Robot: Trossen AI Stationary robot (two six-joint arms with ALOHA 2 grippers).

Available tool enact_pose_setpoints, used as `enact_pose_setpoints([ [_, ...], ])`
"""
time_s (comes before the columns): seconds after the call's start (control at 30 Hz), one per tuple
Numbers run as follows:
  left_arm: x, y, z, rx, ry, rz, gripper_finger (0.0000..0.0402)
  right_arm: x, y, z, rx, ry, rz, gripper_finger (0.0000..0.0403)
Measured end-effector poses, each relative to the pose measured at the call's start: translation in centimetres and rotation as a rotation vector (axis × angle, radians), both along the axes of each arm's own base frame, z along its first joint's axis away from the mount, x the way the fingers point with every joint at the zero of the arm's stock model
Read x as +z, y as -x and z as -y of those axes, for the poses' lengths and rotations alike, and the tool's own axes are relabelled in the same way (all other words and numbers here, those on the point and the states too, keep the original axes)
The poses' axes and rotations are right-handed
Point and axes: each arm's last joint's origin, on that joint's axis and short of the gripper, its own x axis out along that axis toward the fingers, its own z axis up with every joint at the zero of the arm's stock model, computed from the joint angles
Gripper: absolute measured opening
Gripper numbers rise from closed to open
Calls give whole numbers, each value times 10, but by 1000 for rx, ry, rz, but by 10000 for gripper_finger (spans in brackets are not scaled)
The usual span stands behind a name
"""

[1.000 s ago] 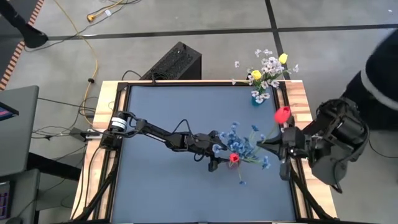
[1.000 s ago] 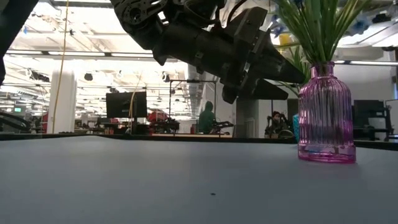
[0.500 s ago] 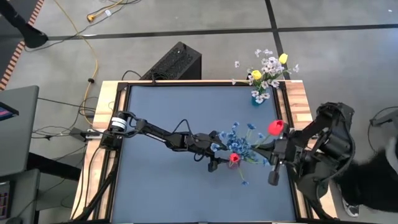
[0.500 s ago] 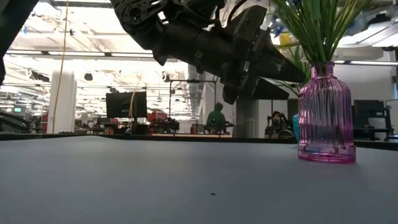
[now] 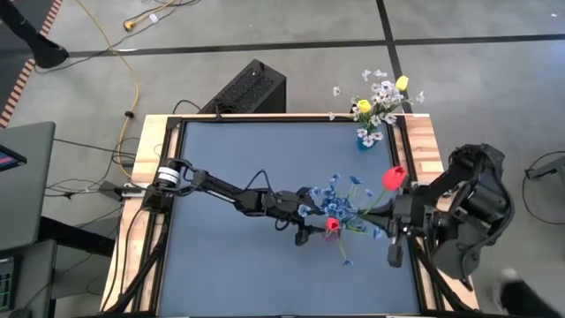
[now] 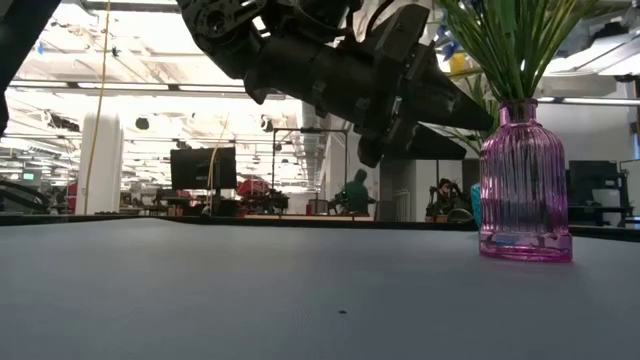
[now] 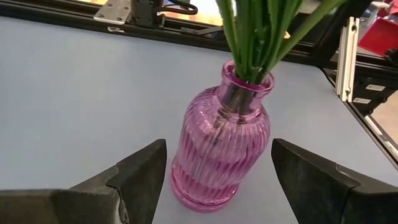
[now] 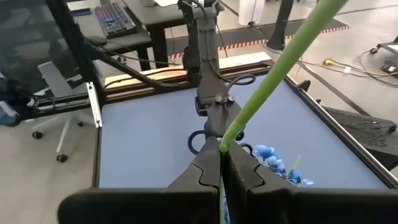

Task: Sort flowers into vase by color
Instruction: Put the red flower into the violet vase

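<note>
A ribbed pink vase [image 7: 221,155] stands on the blue-grey table, right of centre. Blue flowers [image 5: 340,196] stand in it on green stems [image 7: 249,37]. My left gripper [image 7: 219,149] is open. Its two fingers stand on either side of the vase's body, with a gap showing on each side. My right gripper [image 5: 381,210] is beside the vase on its right and higher up. It is shut on a red flower, whose bud [image 5: 394,177] shows above the blue blossoms. My right gripper pinches the red flower's green stem [image 8: 225,144] between its two shut fingers. The fingers come from the table's right side, slanting down. The stem rises out of the fingertips at a slant. The flower is lifted clear of the table and the vase.
A small blue vase [image 5: 366,139] with white and yellow flowers [image 5: 378,102] stands at the table's far right corner. A black box [image 5: 252,88] lies beyond the far edge. Wooden borders and dark frame rails [image 7: 345,50] run along the table's sides.
My right gripper has gone a little toward the table's near edge and down, still shut on the stem. The red bud has come closer to the blue blossoms.
</note>
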Motion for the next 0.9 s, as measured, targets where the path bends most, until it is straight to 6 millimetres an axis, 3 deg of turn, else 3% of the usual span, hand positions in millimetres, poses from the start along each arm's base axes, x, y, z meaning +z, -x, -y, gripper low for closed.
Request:
enact_pose_setpoints([
  [0.47, 0, 0, 0, 8, -2, 1, 279, -55, -30, -31, -118, 187, -44, 27],
  [0.9, 0, 0, 0, 9, 8, -3, 279, -117, -14, -36, -277, 160, 22, 27],
])
